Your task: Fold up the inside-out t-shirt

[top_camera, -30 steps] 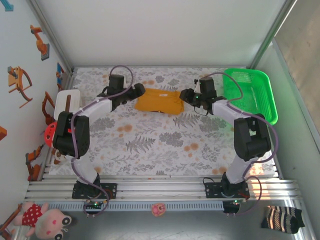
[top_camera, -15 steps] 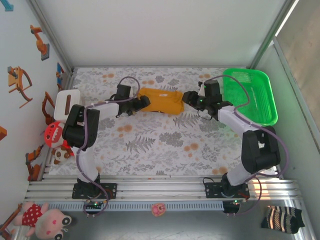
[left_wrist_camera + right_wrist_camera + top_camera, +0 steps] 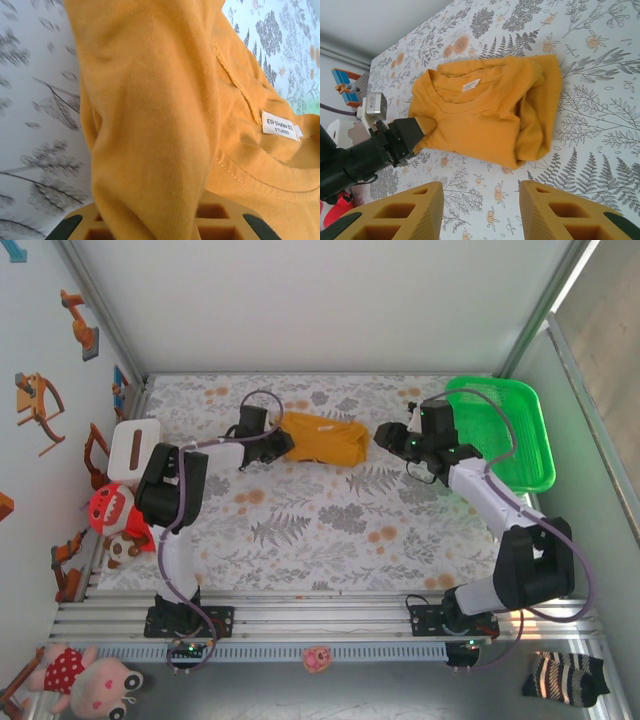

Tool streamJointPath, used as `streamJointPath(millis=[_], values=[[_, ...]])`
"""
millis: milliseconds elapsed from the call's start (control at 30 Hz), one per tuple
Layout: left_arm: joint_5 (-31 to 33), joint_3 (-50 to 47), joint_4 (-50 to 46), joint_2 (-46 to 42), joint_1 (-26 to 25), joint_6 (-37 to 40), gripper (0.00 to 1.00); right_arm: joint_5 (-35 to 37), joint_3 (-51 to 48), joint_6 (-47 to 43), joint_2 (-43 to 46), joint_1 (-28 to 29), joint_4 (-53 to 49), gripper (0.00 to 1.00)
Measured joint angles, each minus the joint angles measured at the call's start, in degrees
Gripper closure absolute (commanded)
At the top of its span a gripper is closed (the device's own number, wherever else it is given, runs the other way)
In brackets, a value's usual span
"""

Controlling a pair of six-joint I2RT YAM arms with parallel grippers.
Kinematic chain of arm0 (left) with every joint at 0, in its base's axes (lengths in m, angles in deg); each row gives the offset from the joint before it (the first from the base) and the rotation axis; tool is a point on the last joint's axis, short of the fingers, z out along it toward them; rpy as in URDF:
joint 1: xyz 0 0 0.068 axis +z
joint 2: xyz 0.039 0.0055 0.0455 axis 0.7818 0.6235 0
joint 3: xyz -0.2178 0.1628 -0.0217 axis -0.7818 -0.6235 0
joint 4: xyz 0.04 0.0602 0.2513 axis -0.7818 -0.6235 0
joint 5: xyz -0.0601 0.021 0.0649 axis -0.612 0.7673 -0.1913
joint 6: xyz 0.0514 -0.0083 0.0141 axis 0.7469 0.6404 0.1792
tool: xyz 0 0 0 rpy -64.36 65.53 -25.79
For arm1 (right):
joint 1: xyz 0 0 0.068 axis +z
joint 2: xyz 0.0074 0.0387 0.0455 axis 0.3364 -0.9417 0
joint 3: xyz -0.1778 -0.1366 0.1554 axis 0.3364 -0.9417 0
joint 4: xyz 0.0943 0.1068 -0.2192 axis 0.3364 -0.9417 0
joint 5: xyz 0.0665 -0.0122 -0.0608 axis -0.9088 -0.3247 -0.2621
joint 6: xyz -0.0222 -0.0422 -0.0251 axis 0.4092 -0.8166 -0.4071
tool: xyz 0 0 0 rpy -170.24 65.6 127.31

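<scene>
Mustard-yellow t-shirt with a white neck tag (dark lettering); desk white with grey ferns and orange blossoms; bright green basket, upper right.

Matt knit-cloth t-shirt, glossy green plastic basket

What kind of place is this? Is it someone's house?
Probably not a house, more likely a robot practice booth. A left arm and a right arm are bolted to a metal rail, white walls box in the table, and a t-shirt lies there for folding.
</scene>
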Motion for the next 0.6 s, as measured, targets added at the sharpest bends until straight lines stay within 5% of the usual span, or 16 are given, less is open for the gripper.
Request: streamJointPath(millis=[267,367,433,600], values=[[2.7,-1.3,-4.3,-7.4,8.7,2.3,0.9,1.0,-1.4,-1.9,2.3,-1.2,-2.6,0.57],[2.7,-2.1,-6.6,-10.8,13.0,5.0,0.32,1.0,-2.0,-2.4,2.6,-1.3,-3.4,0.57],[2.3,-1.8,-9.0,-12.0,15.7,7.3,0.02,1.3,-2.4,-2.7,3.0,-1.4,-4.1,0.51],[1.8,0.5,-17.6,-14.2,22.5,13.3,0.03,3.7,-2.6,-4.2,6.1,-2.0,-7.1,0.34]])
